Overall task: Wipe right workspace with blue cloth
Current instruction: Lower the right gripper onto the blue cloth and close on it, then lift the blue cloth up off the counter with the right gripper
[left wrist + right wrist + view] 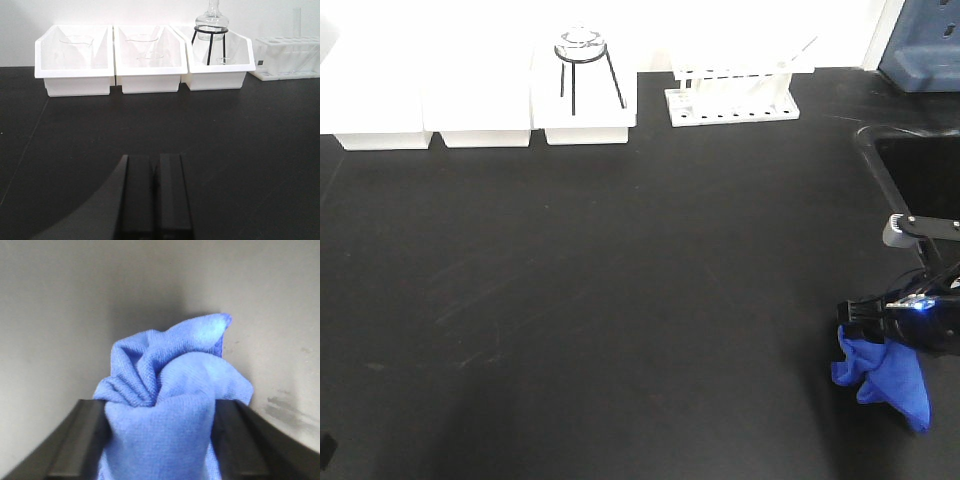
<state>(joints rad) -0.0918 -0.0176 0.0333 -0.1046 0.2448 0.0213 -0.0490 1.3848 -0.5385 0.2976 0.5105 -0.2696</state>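
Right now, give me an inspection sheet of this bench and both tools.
Surface: black benchtop, matte, with faint pale streaks.
Job's things: blue cloth, bunched and clamped in the right tool; whether it touches the bench cannot be told.
Clutter: three white bins holding glassware, a glass flask on a black stand, and a white test-tube rack, all along the back edge.
Tools: right tool shut on the blue cloth near the bench's right edge; left tool shut, empty, over bare bench.
Cables: thin black ones on the right arm, just above the tool.
Surroundings: white wall behind; black sink basin at right; blue object in the far right corner.
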